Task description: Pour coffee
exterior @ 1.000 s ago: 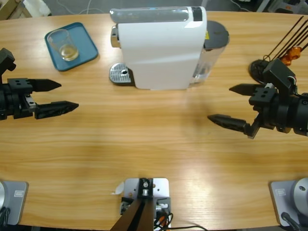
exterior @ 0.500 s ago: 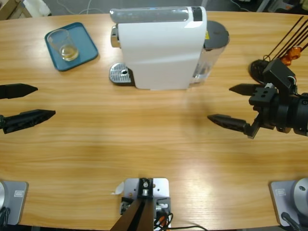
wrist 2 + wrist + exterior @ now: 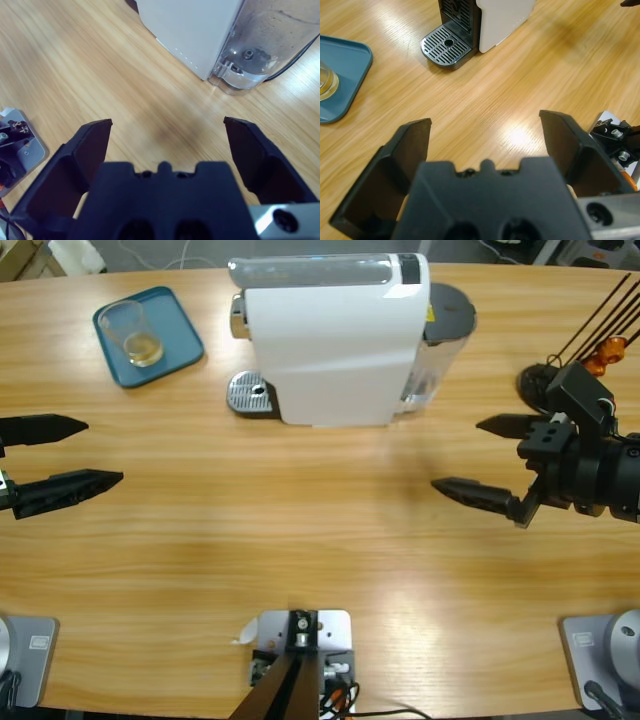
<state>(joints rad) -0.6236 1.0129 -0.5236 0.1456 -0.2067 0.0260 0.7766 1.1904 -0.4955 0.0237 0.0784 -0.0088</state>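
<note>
A small clear glass [image 3: 128, 332] holds a shallow layer of amber coffee [image 3: 143, 348] and stands on a blue tray [image 3: 180, 345] at the table's far left; the left wrist view catches the glass [image 3: 326, 82] at its left edge. The white coffee machine [image 3: 335, 340] stands at the back middle, its metal drip grate [image 3: 250, 395] [image 3: 446, 46] bare. My left gripper [image 3: 100, 452] is open at the table's left edge, well short of the tray, with nothing between its jaws. My right gripper [image 3: 455, 455] is open at the right, empty, pointing toward the machine's water tank [image 3: 260, 45].
A black stand [image 3: 545, 380] with thin rods holding orange capsules [image 3: 600, 358] sits at the far right, behind my right arm. Bare wooden tabletop [image 3: 300, 530] stretches between the two grippers in front of the machine.
My left arm drew back toward the table's left edge, so only its jaws still show, then eased slightly forward. The right arm, glass and machine have not moved.
</note>
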